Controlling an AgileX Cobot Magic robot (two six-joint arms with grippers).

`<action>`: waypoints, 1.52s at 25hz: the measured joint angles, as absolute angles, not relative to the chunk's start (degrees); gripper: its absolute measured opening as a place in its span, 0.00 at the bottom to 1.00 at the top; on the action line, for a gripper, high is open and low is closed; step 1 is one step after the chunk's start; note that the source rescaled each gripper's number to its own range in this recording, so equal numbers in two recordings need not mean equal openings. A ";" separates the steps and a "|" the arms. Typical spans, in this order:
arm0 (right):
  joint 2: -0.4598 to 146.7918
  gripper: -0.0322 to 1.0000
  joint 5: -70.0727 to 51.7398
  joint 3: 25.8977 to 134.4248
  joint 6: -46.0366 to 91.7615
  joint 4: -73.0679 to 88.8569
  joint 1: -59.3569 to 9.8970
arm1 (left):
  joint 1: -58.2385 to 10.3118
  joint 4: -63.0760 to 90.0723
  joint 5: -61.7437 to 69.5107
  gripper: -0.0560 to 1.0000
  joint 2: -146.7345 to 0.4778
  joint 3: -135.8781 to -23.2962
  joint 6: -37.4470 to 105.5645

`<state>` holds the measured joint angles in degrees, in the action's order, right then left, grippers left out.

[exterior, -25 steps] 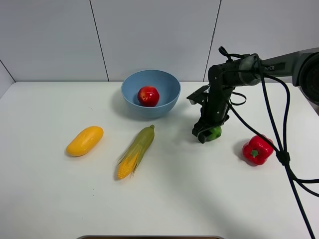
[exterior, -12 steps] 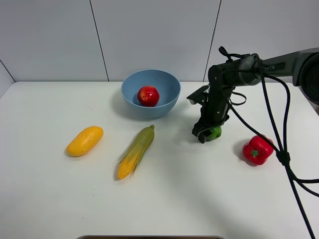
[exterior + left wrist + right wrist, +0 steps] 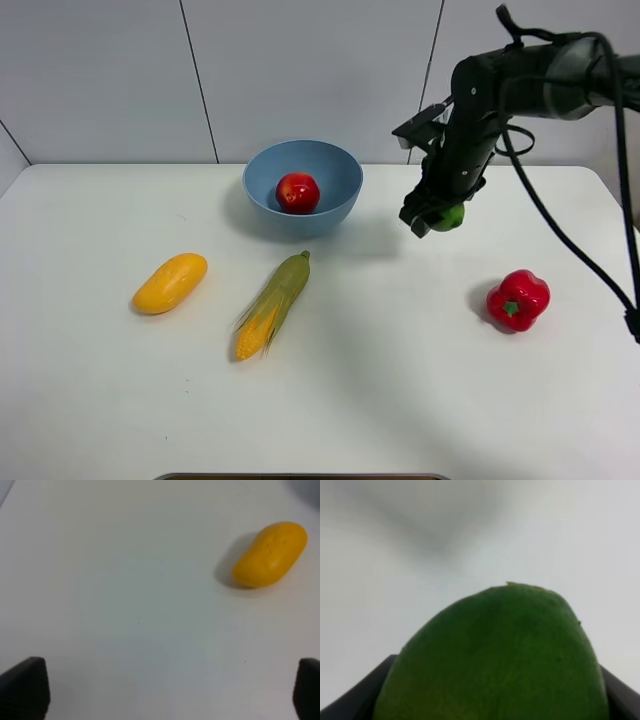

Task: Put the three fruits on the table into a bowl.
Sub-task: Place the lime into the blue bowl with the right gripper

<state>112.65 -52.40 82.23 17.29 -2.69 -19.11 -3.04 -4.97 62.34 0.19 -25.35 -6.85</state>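
Note:
My right gripper [image 3: 434,219] is shut on the green lime [image 3: 449,217] and holds it in the air, to the right of the light-blue bowl [image 3: 330,175]. The lime fills the right wrist view [image 3: 495,655] between the dark fingers. The red-yellow pomegranate [image 3: 298,192] lies inside the bowl. The yellow-orange mango [image 3: 170,283] lies on the white table [image 3: 380,400] at the left; it also shows in the left wrist view [image 3: 270,555]. My left gripper [image 3: 160,690] is open over bare table short of the mango, only its fingertips [image 3: 25,685] showing.
A corn cob with green husk [image 3: 272,304] lies in front of the bowl. A red bell pepper [image 3: 518,300] sits on the table at the right, below the raised right arm. A cable hangs along the right edge.
My right gripper has lifted the lime off the table and carried it up and a little to the right. Mango, corn, pepper and bowl have not moved.

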 joint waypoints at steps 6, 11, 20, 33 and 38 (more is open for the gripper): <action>103.90 0.04 -53.27 82.23 14.87 -4.06 -19.93 | -3.04 -4.97 62.34 1.00 0.19 -25.35 -6.85; 98.93 0.04 -50.87 82.23 14.55 -3.73 -21.62 | -3.04 -4.97 62.34 1.00 0.19 -25.35 -6.85; 97.86 0.04 -35.06 82.22 11.88 1.37 -25.41 | -3.04 -4.97 62.34 1.00 0.19 -25.35 -6.70; 108.01 0.04 -28.96 92.90 11.83 4.47 -27.88 | -3.04 -4.97 62.34 1.00 0.19 -25.35 -6.68; 114.19 0.04 -29.77 97.82 11.83 4.74 -28.94 | -3.04 -4.97 62.34 1.00 0.19 -25.35 -6.68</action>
